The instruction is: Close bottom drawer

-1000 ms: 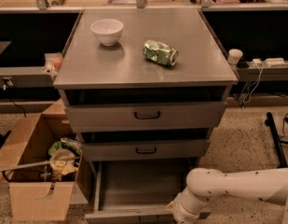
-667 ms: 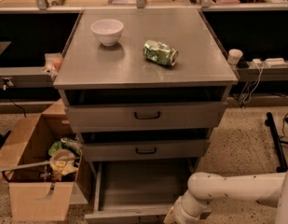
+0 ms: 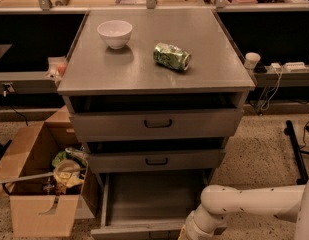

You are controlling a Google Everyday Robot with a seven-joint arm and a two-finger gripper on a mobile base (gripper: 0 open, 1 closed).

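**A:** where's the bottom drawer (image 3: pixel 149 200) at?

**B:** pulled way out, sticking out below the middle drawer (image 3: pixel 156 160). The gripper (image 3: pixel 190 232) is right at its front right corner, mostly cut off at the bottom edge, so I can't tell if it's open or closed.

**A:** and the worktop (image 3: pixel 144 71)?

**B:** a white bowl (image 3: pixel 114 33), plus a green can (image 3: pixel 172 56) lying on its side.
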